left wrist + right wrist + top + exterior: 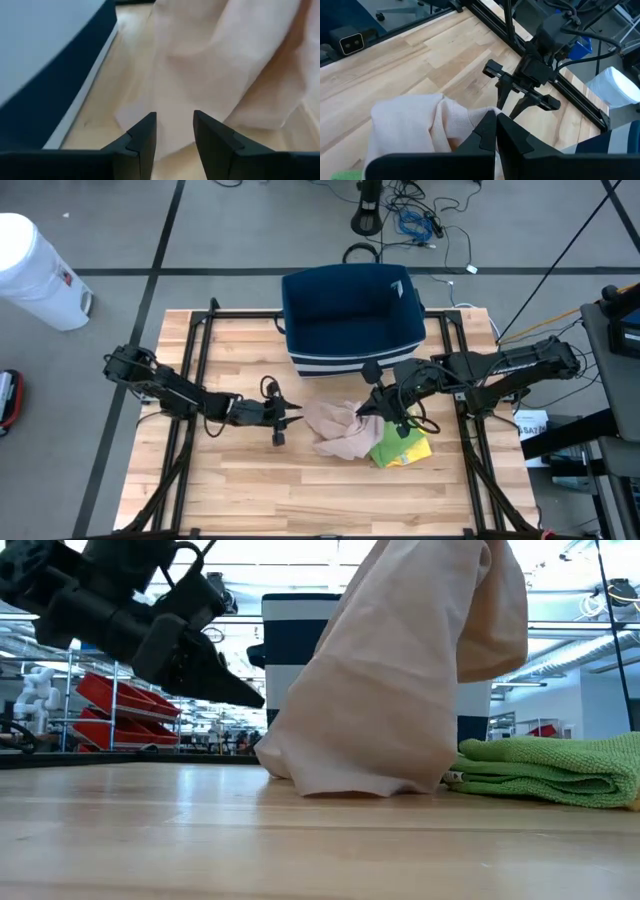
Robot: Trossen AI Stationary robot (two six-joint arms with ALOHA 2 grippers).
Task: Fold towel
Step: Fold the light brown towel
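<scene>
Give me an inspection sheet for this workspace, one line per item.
Surface: wooden table, bare at the front.
Job's things: beige towel, bunched, one part lifted.
Clutter: green cloth beside the towel; navy bin behind.
Grippers: right gripper shut on the towel, holding it up; left gripper open, facing the towel's near edge, not gripping.
Cables: loose cables on the floor beyond the table.
Surroundings: white container on the floor; red bins in the room behind.

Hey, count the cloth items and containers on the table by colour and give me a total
Beige towel: 1
Green cloth: 1
Navy bin: 1
Yellow cloth: 1
Total: 4
</scene>
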